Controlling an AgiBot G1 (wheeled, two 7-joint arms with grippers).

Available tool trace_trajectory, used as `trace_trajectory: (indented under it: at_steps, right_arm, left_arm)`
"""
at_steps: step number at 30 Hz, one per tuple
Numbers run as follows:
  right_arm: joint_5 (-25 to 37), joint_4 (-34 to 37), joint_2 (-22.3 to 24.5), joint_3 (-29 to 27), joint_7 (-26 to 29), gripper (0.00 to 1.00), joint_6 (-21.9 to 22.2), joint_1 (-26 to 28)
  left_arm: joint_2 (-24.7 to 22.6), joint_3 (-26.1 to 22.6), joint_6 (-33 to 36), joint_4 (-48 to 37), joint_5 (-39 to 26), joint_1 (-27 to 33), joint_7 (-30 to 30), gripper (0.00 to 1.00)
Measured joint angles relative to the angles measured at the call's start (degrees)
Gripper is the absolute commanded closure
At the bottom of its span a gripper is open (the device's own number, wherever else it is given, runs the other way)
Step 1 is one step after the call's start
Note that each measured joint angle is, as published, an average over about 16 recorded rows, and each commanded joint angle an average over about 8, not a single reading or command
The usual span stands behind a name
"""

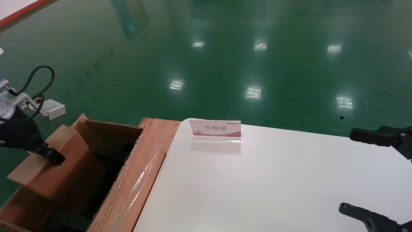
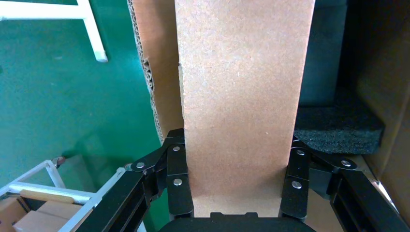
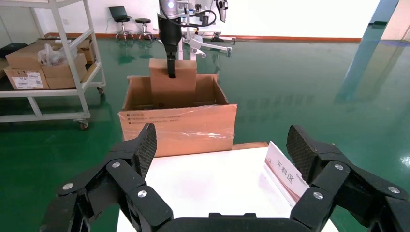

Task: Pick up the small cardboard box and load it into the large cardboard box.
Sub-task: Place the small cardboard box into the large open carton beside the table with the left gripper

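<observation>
The small cardboard box (image 1: 66, 172) hangs tilted over the open large cardboard box (image 1: 135, 183), its lower end down between the walls. My left gripper (image 1: 53, 157) is shut on its upper edge. In the left wrist view the small cardboard box (image 2: 241, 96) fills the gap of the left gripper (image 2: 237, 141), both fingers pressed on its sides, with black foam (image 2: 338, 130) below. The right wrist view shows the small cardboard box (image 3: 172, 89) standing up out of the large cardboard box (image 3: 179, 130). My right gripper (image 1: 347, 170) hovers open over the table's right side, holding nothing.
A white table (image 1: 257, 187) stands right of the carton, with a small pink-and-white sign (image 1: 215, 129) at its far edge. Green floor lies beyond. In the right wrist view a white shelf cart (image 3: 48, 63) with cartons stands farther off, beside the large carton.
</observation>
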State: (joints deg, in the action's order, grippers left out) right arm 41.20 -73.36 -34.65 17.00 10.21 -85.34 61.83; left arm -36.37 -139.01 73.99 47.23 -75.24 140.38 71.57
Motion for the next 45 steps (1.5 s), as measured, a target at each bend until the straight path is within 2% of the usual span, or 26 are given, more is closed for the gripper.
trace_trajectory:
  at_steps: [29, 45]
  right_arm:
    - [-0.1, 0.0, 0.0, 0.1, 0.0, 0.00, 0.0, 0.0]
    - [-0.1, 0.0, 0.1, 0.1, -0.1, 0.00, 0.1, 0.0]
  left_arm:
    - [-3.8, 1.7, -4.3, -10.0, 3.4, -8.5, -3.8, 1.00]
    - [-4.5, 2.2, -6.2, -14.3, 5.7, -15.2, -4.9, 1.00]
